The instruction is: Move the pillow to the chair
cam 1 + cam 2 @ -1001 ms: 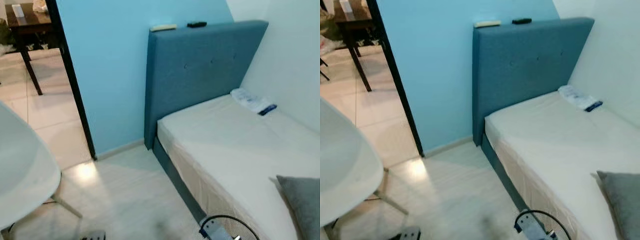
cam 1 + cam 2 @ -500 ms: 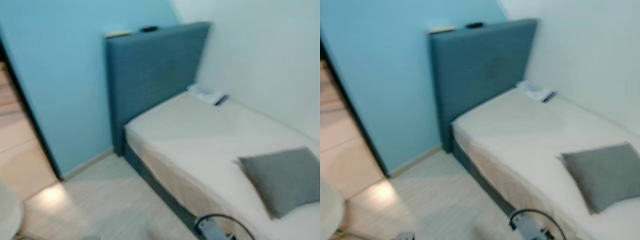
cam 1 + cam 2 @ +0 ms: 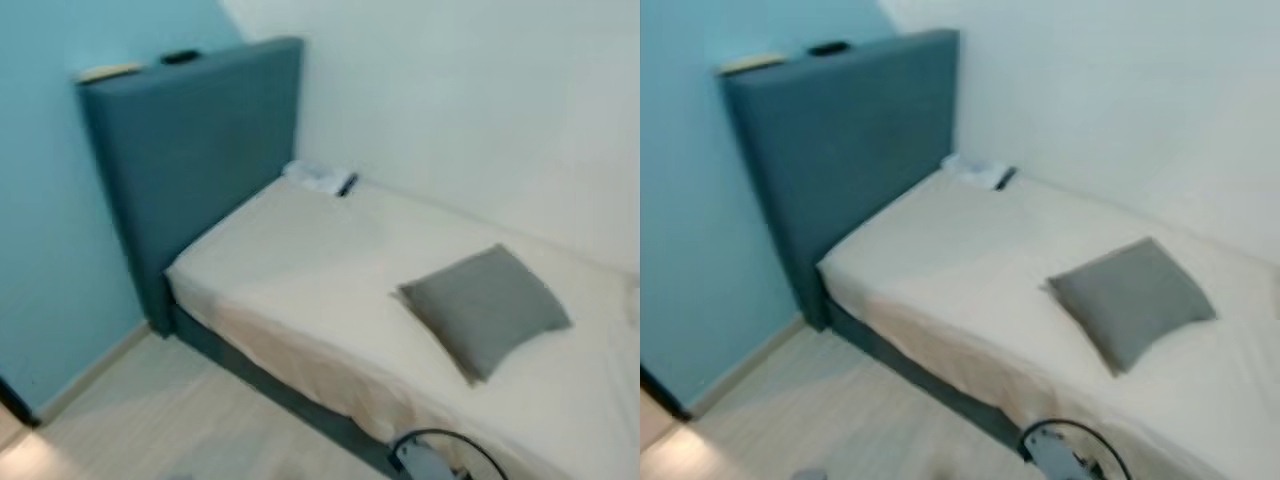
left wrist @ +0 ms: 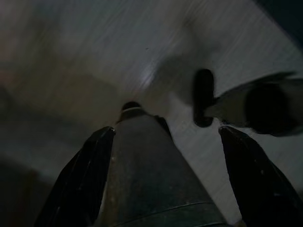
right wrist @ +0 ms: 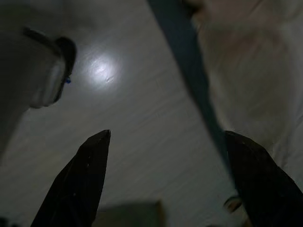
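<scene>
One grey pillow [image 3: 484,308] is lying flat on the bed [image 3: 300,270], nearer its foot end than the blue headboard [image 3: 190,160] and around the middle of the bed's width. Both end effectors, left end effector [image 4: 161,161] and right end effector [image 5: 170,175], are hanging over the floor [image 5: 132,118] with fingers spread wide, holding nothing, probably because the robot is not yet within reach.

Long black tapered fingers [image 5: 90,179], black looped cable [image 3: 440,445], silver arm

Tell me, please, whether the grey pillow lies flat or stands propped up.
Flat: the grey pillow lies face up on the bed's sheet, leaning on nothing.
</scene>
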You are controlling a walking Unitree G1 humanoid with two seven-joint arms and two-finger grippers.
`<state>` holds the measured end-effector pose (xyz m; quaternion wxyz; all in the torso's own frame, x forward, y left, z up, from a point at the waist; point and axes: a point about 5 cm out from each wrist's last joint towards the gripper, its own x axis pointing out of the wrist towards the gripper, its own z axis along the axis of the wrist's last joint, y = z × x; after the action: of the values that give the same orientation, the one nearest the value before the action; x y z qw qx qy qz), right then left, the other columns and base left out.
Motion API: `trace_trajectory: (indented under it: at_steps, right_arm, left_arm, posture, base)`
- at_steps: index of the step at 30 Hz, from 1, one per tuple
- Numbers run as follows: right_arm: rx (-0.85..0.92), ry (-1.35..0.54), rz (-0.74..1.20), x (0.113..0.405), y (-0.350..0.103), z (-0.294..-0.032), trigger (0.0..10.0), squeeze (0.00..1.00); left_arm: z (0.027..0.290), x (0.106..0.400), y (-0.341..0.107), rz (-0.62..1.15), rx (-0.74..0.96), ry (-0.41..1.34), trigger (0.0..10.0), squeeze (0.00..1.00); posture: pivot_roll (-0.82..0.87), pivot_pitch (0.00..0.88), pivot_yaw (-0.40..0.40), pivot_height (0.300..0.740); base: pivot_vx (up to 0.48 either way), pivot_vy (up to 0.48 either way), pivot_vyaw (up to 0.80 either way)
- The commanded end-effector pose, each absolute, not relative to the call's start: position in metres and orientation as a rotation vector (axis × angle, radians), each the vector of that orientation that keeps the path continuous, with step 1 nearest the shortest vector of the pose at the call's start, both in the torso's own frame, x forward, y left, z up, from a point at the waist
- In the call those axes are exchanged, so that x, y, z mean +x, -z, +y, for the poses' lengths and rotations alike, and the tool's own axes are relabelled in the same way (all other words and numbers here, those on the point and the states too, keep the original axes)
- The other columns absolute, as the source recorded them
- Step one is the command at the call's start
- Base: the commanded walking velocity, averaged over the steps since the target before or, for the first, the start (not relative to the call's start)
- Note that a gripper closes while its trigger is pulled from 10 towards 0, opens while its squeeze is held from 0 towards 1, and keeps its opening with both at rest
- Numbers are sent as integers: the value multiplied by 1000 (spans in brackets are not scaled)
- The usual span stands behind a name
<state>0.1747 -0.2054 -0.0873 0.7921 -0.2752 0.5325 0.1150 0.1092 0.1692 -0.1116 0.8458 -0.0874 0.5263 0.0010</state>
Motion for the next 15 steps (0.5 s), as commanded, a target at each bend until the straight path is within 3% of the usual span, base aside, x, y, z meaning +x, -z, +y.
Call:
trace_trajectory:
  at_steps: [1, 15]
  right_arm:
    - [-594, -233, 1157, 172, 88, -211, 10000, 0]
    - [-530, -181, 1101, 179, 85, -209, 10000, 0]
  left_arm:
    - [163, 89, 118, 1188, -204, 2, 10000, 0]
    - [161, 90, 117, 1156, -255, -14, 10000, 0]
  posture:
    - [-41, 41, -54, 740]
    - [-43, 47, -53, 740]
  base:
    - [0, 0, -725]
    - [0, 0, -723]
